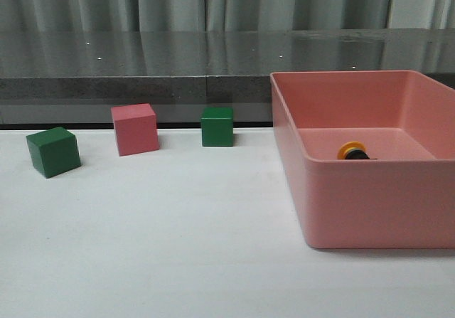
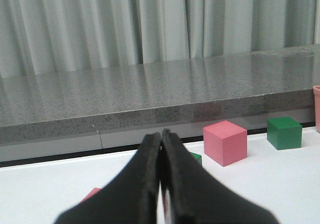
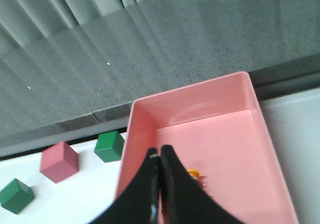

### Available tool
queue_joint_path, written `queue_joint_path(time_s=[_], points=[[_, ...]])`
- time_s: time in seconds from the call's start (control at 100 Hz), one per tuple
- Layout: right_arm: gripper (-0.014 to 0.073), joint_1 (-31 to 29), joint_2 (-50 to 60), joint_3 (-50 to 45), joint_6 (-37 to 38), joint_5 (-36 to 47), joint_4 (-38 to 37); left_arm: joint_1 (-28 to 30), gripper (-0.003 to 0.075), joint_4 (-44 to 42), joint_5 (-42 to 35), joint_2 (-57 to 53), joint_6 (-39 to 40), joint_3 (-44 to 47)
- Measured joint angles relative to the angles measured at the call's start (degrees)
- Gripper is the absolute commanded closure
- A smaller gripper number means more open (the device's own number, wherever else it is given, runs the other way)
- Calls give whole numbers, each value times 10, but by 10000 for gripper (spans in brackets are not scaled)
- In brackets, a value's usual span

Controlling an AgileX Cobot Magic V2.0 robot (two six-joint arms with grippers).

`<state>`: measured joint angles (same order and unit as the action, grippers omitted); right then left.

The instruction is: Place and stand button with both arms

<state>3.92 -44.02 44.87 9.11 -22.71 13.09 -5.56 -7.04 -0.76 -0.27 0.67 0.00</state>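
Note:
The button [image 1: 352, 151], with its yellow cap and black body, lies on its side on the floor of the pink bin [image 1: 355, 211] at the right of the table. In the right wrist view only a bit of its yellow cap [image 3: 193, 173] shows beside my fingers. My right gripper [image 3: 160, 156] is shut and empty, held above the bin's left part. My left gripper [image 2: 161, 139] is shut and empty, low over the white table, facing the cubes. Neither arm shows in the front view.
A green cube [image 1: 53, 151], a pink cube [image 1: 134, 129] and a second green cube [image 1: 217, 126] stand in a row on the white table's far left half. A grey ledge [image 1: 142, 83] and curtains run behind. The bin's walls are tall.

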Motion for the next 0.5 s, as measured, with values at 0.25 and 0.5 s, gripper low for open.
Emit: queue_joint_path(time_s=[0.25,0.5], points=[[662,39,-200,71,-98,5,1,0,740,0,0,0,0,0],[287,79,-325,98,-190,18,2,0,740,0,0,0,0,0]])
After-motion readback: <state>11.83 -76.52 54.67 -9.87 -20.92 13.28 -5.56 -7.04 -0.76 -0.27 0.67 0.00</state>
